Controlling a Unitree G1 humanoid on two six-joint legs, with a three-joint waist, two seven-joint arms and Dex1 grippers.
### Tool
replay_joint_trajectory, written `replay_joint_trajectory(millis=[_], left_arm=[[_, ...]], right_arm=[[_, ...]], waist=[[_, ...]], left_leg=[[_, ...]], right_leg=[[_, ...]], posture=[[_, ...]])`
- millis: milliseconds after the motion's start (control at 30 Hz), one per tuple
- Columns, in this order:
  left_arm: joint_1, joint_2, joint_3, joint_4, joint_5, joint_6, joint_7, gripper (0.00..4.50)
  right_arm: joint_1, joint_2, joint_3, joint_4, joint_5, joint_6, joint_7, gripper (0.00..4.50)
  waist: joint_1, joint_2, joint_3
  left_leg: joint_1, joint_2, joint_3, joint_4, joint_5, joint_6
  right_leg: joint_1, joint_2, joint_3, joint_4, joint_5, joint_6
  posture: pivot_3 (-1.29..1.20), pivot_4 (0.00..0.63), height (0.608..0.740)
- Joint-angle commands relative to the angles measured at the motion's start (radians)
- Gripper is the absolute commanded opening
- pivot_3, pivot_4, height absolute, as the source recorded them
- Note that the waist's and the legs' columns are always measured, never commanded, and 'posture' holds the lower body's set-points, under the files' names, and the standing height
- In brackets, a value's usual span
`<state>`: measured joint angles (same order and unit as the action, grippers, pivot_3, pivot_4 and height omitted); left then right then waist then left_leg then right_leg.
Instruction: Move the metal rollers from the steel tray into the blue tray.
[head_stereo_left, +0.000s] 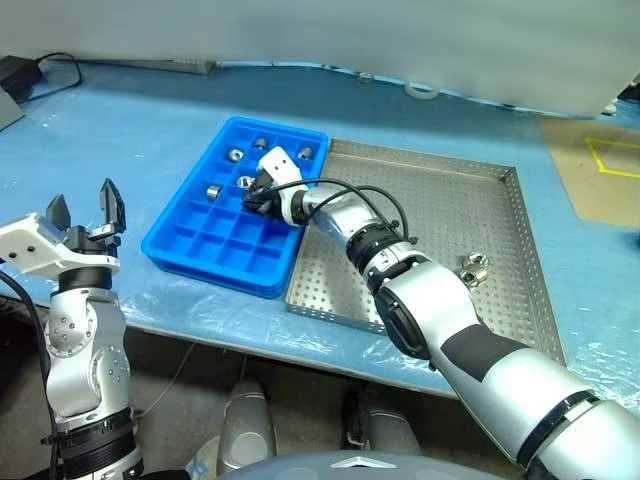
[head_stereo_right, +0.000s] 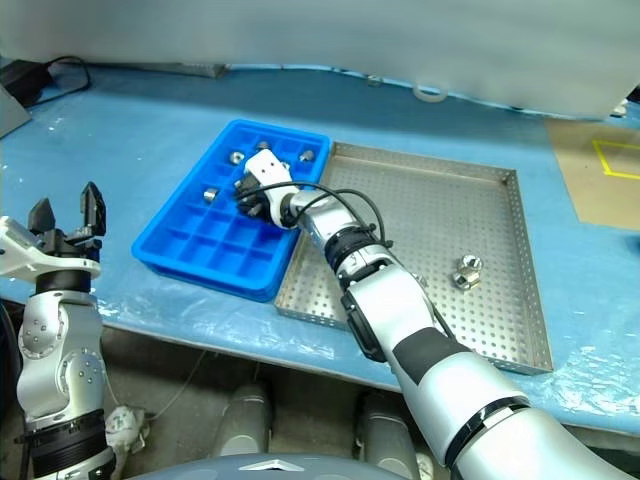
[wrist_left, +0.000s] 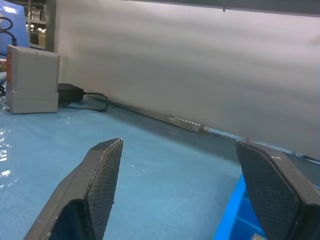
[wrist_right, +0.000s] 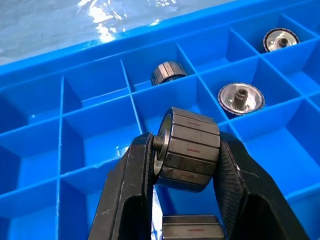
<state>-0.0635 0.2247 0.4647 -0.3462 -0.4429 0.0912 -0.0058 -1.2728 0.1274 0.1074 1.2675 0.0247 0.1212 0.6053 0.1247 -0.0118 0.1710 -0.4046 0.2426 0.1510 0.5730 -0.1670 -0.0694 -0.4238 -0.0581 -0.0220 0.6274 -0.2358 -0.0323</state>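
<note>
The blue tray lies left of the steel tray, and their sides touch. My right gripper hangs over the blue tray's middle compartments, shut on one metal roller, which is dark and faceted. Directly under it, another roller lies in a compartment. Several more rollers sit in far compartments. Two rollers rest on the steel tray's right side. My left gripper is open and holds nothing. It is raised beyond the table's left front edge, apart from the blue tray.
A blue sheet covers the table. A black adapter with a cable lies at the far left, and a grey box stands near it. A white ring is behind the steel tray. Brown board with yellow tape is at the right.
</note>
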Motion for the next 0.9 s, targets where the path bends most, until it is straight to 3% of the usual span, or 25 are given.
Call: replay_joint_trajectory(millis=[33, 233, 467, 600, 733, 900], left_arm=[[-0.005, 0.013, -0.006, -0.04, 0.011, 0.002, -0.002, 3.89], [-0.015, 0.002, -0.004, -0.024, -0.001, 0.004, -0.002, 3.89], [-0.064, 0.009, -0.069, 0.047, 0.03, 0.011, -0.035, 3.94], [-0.124, 0.009, -0.104, 0.114, 0.007, 0.021, -0.089, 3.94], [-0.182, 0.037, -0.181, 0.167, 0.013, 0.043, -0.196, 3.94], [-0.265, 0.016, -0.254, 0.283, 0.039, 0.029, -0.265, 3.94]], right_arm=[[-0.018, 0.006, -0.018, -0.02, -0.012, -0.033, -0.018, 1.26], [-0.007, 0.009, -0.032, -0.019, -0.02, -0.033, -0.019, 1.26], [-0.014, -0.005, -0.077, -0.021, 0.005, -0.019, -0.018, 3.52], [-0.024, -0.02, -0.168, -0.038, 0.068, -0.008, -0.024, 3.52], [-0.066, -0.037, -0.362, -0.058, 0.255, 0.083, -0.001, 3.52], [-0.074, -0.066, -0.485, -0.105, 0.388, 0.188, 0.011, 3.52]], waist=[[0.0, 0.0, 0.0], [0.0, 0.0, 0.0], [0.002, 0.001, 0.0], [0.0, 0.001, 0.0], [-0.004, 0.002, 0.001], [-0.017, 0.002, 0.001]], left_leg=[[0.0, 0.0, 0.0, 0.0, 0.0, 0.0], [0.0, 0.0, -0.001, 0.0, 0.001, -0.001], [0.0, 0.0, -0.001, 0.002, 0.001, -0.001], [0.0, 0.0, -0.002, 0.005, 0.001, -0.002], [0.002, 0.0, -0.001, 0.006, 0.003, -0.004], [0.001, 0.0, -0.001, 0.006, 0.004, -0.003]], right_leg=[[0.0, 0.0, 0.0, 0.0, 0.0, 0.0], [0.0, 0.0, -0.001, 0.001, 0.0, 0.0], [0.0, 0.0, -0.001, 0.004, 0.0, 0.0], [-0.001, -0.001, 0.0, 0.009, -0.001, -0.002], [-0.002, -0.001, 0.001, 0.014, -0.003, -0.005], [-0.002, 0.0, 0.001, 0.015, -0.003, -0.005]], posture=[[0.23, 0.15, 0.74], [0.22, 0.15, 0.74], [0.16, 0.15, 0.74], [0.1, 0.15, 0.74], [0.04, 0.15, 0.74], [-0.03, 0.15, 0.74]])
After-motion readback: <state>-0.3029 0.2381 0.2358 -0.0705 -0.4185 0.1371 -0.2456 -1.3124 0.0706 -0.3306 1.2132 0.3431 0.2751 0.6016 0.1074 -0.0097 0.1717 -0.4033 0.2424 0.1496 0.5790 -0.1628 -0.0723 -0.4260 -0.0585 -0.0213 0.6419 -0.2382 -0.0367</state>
